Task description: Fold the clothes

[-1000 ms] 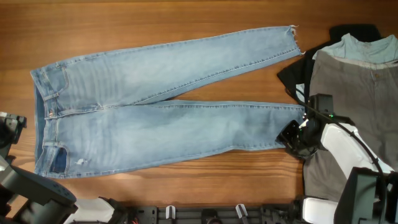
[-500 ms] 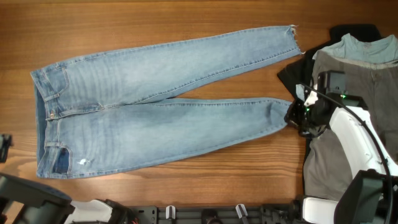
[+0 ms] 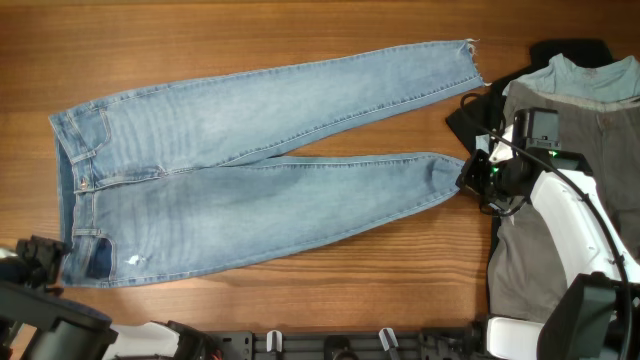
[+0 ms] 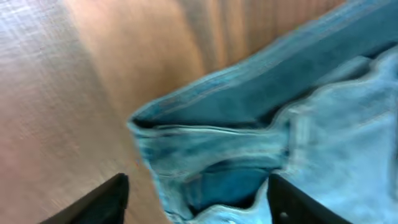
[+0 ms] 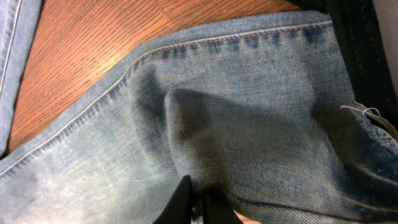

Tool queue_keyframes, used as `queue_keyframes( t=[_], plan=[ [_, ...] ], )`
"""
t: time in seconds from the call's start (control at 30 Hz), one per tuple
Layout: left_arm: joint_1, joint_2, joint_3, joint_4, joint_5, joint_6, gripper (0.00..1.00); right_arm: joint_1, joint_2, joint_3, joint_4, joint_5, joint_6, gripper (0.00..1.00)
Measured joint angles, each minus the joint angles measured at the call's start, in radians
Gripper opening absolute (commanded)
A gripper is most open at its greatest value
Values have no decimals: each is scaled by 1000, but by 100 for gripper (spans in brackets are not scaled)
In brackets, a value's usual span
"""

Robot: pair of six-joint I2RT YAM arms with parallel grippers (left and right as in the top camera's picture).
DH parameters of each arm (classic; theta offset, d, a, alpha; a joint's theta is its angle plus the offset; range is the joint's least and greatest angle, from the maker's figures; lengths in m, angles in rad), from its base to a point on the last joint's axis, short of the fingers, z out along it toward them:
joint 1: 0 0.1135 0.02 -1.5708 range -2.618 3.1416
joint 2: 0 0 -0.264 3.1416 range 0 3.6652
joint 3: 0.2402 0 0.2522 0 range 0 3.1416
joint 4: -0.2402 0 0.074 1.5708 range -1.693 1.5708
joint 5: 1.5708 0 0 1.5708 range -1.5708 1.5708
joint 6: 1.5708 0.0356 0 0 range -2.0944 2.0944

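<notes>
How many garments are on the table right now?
4: jeans spread across the middle; at the right, a pile of grey trousers, a black garment and a pale green top. More may be hidden underneath.

Read no text, label, brand, number or sign in any view: none legible on the jeans (image 3: 250, 200), none on the tabletop (image 3: 200, 30).

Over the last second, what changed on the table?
The right gripper, pinching the near leg's hem of the light blue jeans, carried it toward the far leg, bunching the cuff. The left gripper moved in to the waistband corner, jaws open. The far leg, waistband and grey trousers stayed put.
</notes>
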Motion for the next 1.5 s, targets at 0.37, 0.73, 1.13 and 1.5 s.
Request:
queue_keyframes(
  t=[0.37, 0.73, 1.13, 1.5],
  plan=[
    [0, 2, -157, 218, -98, -74, 34, 0, 0, 0, 4, 0, 8, 4],
    [0, 2, -151, 227, -71, -93, 4, 0, -23, 31, -64, 21, 7, 4],
    [-6, -157, 371, -321, -12, -120, 4, 4, -183, 469, -514, 61, -35, 4],
    [-50, -292, 464, -354, -84, -140, 4, 23, -127, 618, -391, 44, -35, 4]
  ],
)
